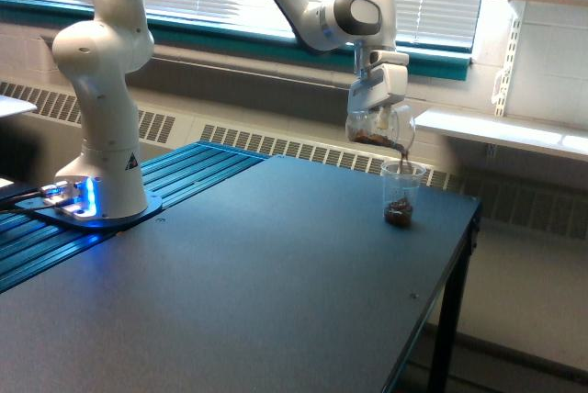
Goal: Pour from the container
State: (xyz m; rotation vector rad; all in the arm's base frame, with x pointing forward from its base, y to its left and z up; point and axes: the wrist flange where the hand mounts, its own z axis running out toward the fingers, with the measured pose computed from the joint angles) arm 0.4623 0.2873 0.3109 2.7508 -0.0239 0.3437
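Arm base (pixel 99 200): it stood at the exterior view's left on the table, white and upright, with blue lights glowing at its foot.

Ribbed panel (pixel 175 182): a dark strip with blue-lit grooves ran along the table's far left side, just beside the arm base.

Table (pixel 248 292): a dark, matte top filled most of the view, its right edge falling away beside a black leg at the exterior view's right.

Arm (pixel 317 16): the white links reached from the top of the picture across to the right, ending in a wrist turned downward above the table's far right part.

Tool (pixel 378 108): it hung below the wrist and was clamped on the container, its fingers closed against the container's sides.

Container (pixel 378 129): a clear, wide-mouthed jar was held in the air above the table's far right corner, tilted with its mouth toward the exterior view's right. Brown granules lay along its lower side.

Granule stream (pixel 402 156): a thin brown thread fell from the container's lip straight down into the cup below.

Cup (pixel 401 193): a small clear tapered cup stood upright on the table near the right edge, just under the container's mouth and apart from it. A brown layer sat in its bottom.

Shelf (pixel 501 131): a pale ledge ran along the wall behind, at the exterior view's right.
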